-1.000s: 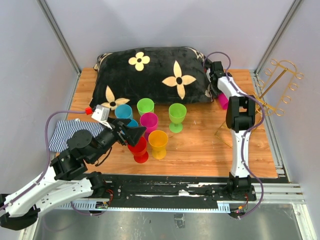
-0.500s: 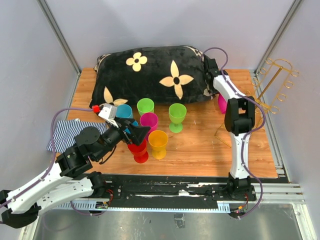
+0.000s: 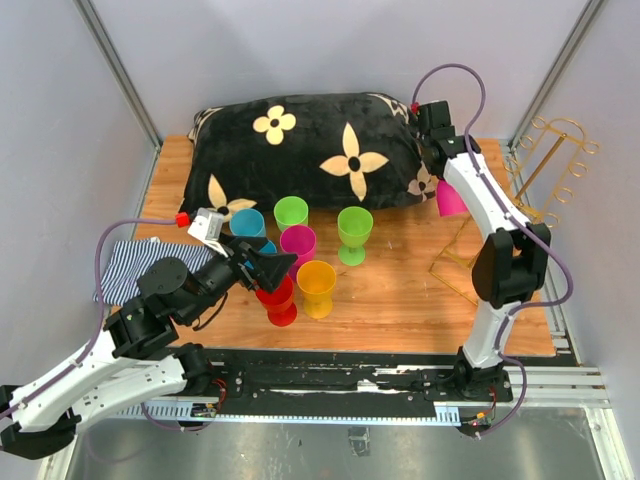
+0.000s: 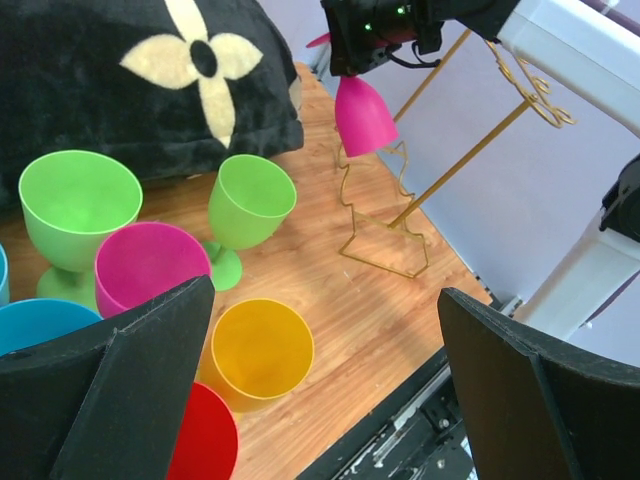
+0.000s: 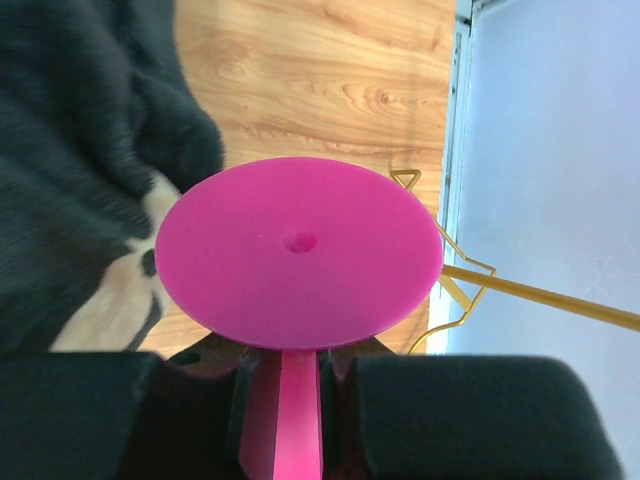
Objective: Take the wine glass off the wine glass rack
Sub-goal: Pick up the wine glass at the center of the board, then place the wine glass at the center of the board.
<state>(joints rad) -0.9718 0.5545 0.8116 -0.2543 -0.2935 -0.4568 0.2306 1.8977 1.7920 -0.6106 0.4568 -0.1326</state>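
- Bench: light-brown wood-grain rectangular tabletop, horiz. grain, matte; same boards seen in both wrist views.
- Enclosure: plain pale grey-lavender back wall panel, matching left side panel and right side panel. No windows or markings vis.
- Rear corners: two slanted silver aluminium frame posts, left and right, meeting tabletop's far corners.
- Near edge: black metal mounting strip along front of tabletop; silver extrusion rails run beside it at right.
- Below that: dull grey sheet-metal surface, faint reflections.
- Light: even, diffuse, from above; shadows soft and short, no glare on wood.
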